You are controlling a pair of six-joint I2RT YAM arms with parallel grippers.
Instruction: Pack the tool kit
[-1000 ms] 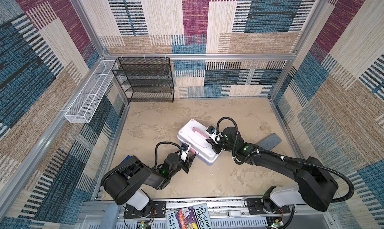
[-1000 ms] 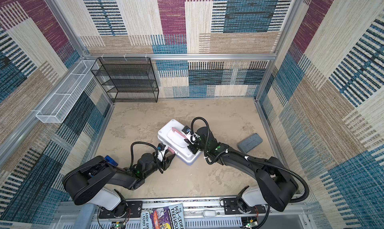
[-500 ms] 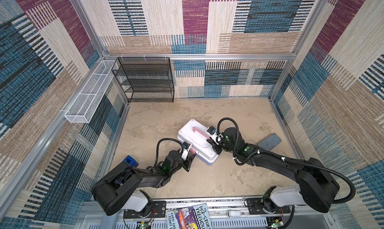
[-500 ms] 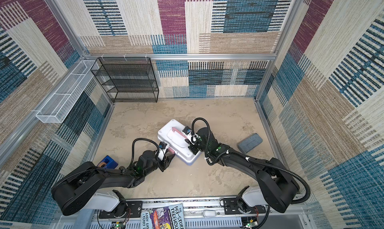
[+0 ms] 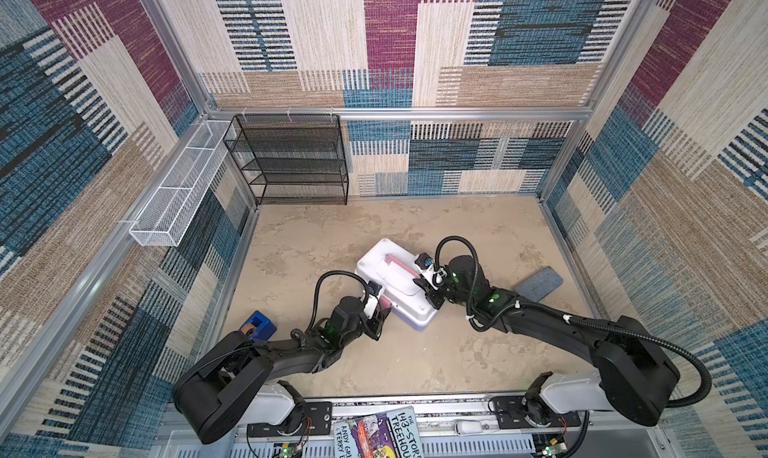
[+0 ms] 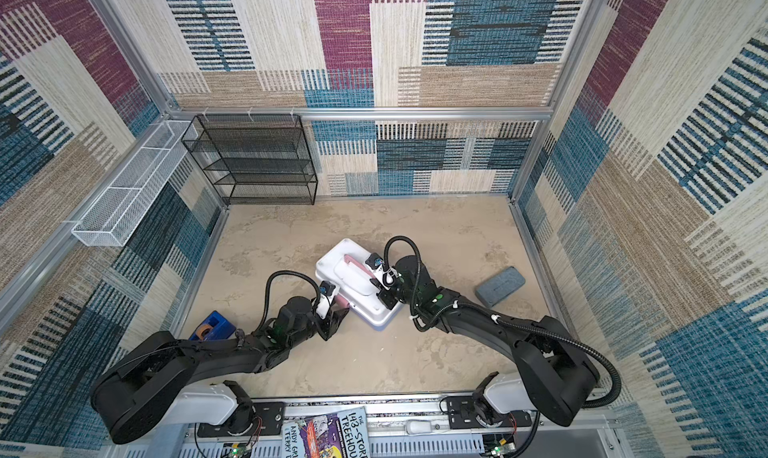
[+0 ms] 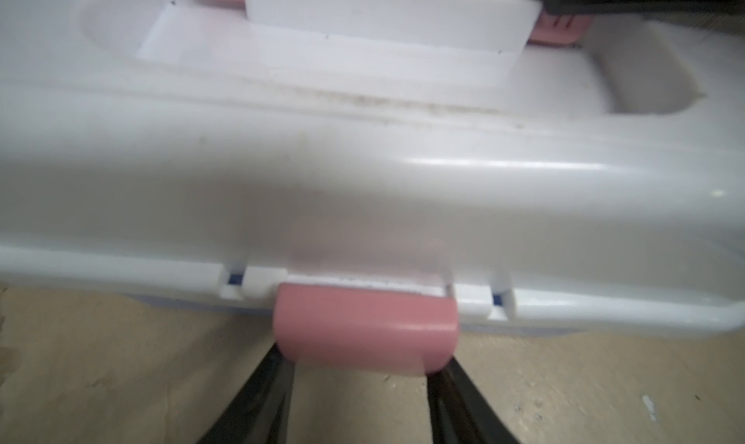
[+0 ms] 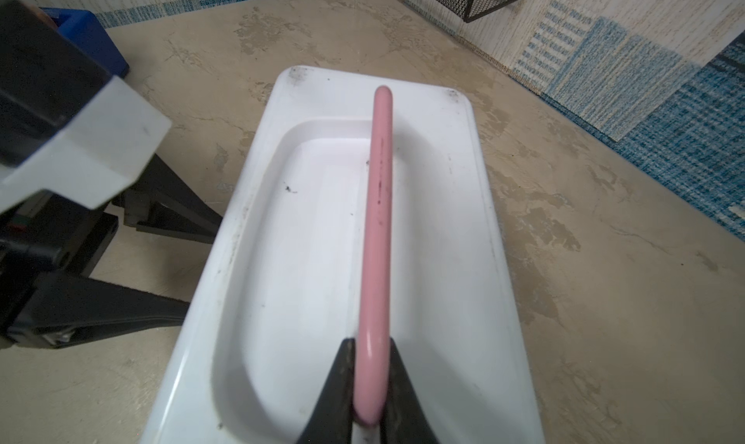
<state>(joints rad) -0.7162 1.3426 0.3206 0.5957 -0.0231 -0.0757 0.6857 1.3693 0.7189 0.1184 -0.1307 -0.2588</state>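
The tool kit [image 5: 395, 287] [image 6: 353, 285] lies mid-floor with its white lid down on the light-blue base. No loose tools show. My right gripper [image 8: 371, 345] [image 5: 424, 287] is shut on the near end of the pink handle [image 8: 377, 220] [image 5: 401, 264], which stands up over the lid's recess. My left gripper [image 7: 363, 361] [image 5: 380, 310] is at the box's front side. Its two black fingers [image 7: 278, 381] run up to both ends of the pink latch [image 7: 365, 329] [image 6: 340, 301] and hold it. The latch hides their tips.
A black wire-mesh rack [image 5: 291, 161] stands at the back left, and a white mesh basket [image 5: 178, 194] hangs on the left wall. A blue box [image 5: 259, 325] sits by the left arm. At the right lies a grey-blue pad [image 5: 538, 283], and a book [image 5: 378, 433] rests at the front rail.
The left arm's elbow has dropped low and stretched out, uncovering the blue box. Its gripper has stayed at the latch. The right arm and the box have hardly moved.
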